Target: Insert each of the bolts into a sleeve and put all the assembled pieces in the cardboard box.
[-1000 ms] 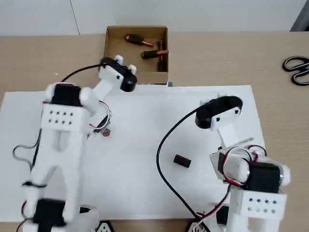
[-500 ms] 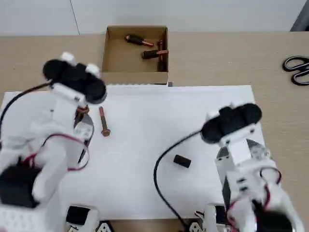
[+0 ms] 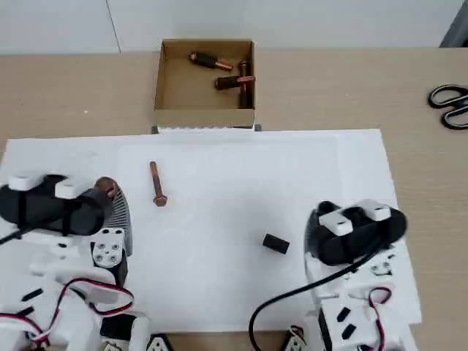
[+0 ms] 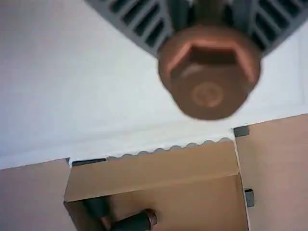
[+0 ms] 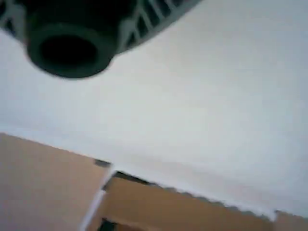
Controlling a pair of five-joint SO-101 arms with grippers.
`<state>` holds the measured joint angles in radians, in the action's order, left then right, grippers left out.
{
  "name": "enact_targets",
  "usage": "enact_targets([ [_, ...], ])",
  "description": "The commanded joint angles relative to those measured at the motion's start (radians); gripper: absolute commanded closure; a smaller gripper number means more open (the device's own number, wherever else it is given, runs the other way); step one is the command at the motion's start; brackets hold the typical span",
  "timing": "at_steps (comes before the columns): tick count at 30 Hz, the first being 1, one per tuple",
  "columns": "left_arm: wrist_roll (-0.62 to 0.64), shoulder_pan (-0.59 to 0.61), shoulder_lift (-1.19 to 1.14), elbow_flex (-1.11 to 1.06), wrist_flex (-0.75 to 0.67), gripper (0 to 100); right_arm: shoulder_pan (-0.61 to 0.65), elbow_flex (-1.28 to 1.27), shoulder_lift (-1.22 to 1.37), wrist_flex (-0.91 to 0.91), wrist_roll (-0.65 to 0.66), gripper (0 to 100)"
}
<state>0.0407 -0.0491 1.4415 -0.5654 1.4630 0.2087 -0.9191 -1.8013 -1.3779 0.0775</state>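
- Wooden table bears a white sheet, box and scissors; a spare bolt and spare sleeve lie on the sheet.
- Left claw clamps a copper bolt, facing the box.
- Right claw grips a black sleeve above the sheet.

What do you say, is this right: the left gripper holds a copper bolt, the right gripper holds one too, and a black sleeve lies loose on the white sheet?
Not quite: the right gripper holds a black sleeve, not a bolt, as the right wrist view shows. The left gripper does hold a copper bolt, and a loose sleeve lies on the white sheet.
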Motion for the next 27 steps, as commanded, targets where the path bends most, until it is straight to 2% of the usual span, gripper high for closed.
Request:
enact_targets([
  [1, 0.025, 0.002, 0.178, -0.189, -0.130, 99, 0.090, -0.060, -0.013, 0.051, -0.094, 99.5],
  [5, 0.025, 0.002, 0.391, -0.412, -0.203, 99, 0.133, -0.144, -0.010, 0.125, -0.161, 99.5],
  [7, 0.034, 0.018, 0.382, -0.463, -0.207, 99, 0.148, -0.204, -0.010, 0.165, -0.163, 99.5],
  [11, 0.216, 0.094, 0.361, -0.501, -0.273, 99, 0.206, -0.316, -0.010, 0.265, -0.160, 99.5],
  [15, 0.307, 0.097, 0.361, -0.578, -0.322, 99, 0.286, -0.430, -0.010, 0.394, -0.158, 99.5],
  [20, 0.499, 0.097, 0.377, -0.690, -0.440, 99, 0.398, -0.559, -0.010, 0.558, -0.155, 99.6],
  [24, 0.497, 0.094, 0.381, -0.780, -0.614, 99, 0.452, -0.640, -0.010, 0.662, -0.072, 99.6],
  [27, 0.457, 0.043, 0.381, -0.868, -0.758, 99, 0.456, -0.687, -0.010, 0.779, 0.002, 99.6],
])
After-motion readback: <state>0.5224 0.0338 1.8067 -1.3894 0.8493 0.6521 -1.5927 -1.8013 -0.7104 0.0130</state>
